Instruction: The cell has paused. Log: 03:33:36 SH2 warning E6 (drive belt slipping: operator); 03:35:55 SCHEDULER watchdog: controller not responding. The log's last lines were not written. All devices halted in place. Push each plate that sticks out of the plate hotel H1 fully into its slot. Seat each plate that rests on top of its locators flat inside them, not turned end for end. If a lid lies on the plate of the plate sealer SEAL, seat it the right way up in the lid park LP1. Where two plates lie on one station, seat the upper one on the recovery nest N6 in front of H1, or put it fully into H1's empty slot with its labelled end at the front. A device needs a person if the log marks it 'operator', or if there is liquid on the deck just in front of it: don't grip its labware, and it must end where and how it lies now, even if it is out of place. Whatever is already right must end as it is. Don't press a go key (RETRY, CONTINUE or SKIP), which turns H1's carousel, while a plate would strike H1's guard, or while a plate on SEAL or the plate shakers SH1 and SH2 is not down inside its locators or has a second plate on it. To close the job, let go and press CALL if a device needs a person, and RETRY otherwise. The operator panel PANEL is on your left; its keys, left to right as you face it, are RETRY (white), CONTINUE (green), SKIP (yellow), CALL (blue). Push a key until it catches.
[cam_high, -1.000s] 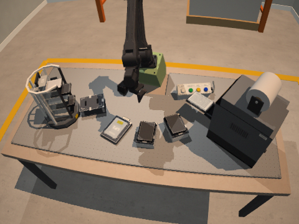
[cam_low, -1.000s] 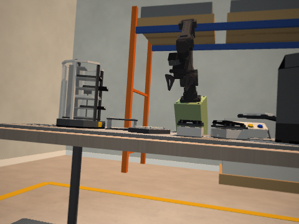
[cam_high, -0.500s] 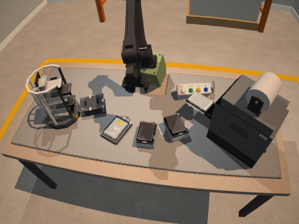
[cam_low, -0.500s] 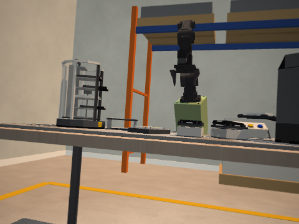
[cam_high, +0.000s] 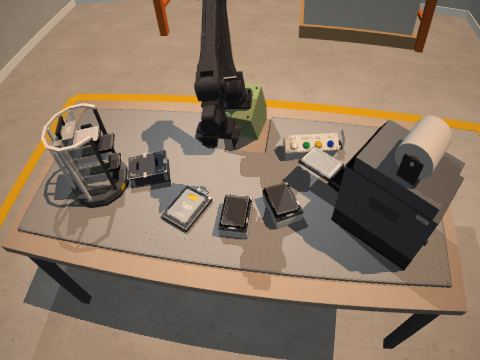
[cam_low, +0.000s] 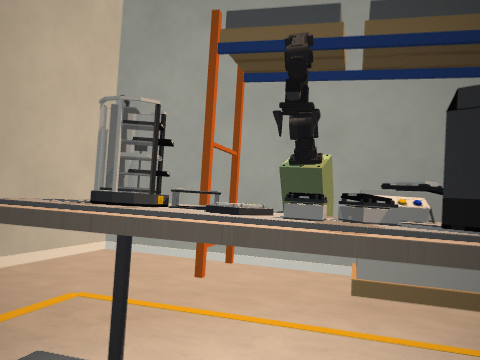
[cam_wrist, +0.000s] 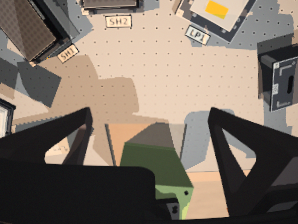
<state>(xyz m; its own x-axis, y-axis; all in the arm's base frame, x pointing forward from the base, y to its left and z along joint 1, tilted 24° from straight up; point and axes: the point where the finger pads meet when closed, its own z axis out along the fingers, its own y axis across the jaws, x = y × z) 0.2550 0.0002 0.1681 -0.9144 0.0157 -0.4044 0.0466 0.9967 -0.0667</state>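
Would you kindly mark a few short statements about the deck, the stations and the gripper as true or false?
1. The gripper is open and holds nothing. True.
2. The plate on shaker SH1 lies flat inside its locators. False: it sits tilted and skewed on the station.
3. The lid park LP1 carries a yellow mark on its face. True.
4. The operator panel has only two keys. False: it shows four, white, green, yellow and blue.
5. A light-coloured plate or lid lies on the sealer's tray. True.
6. The plate hotel H1 stands beside the sealer. False: it stands at the opposite end of the table.
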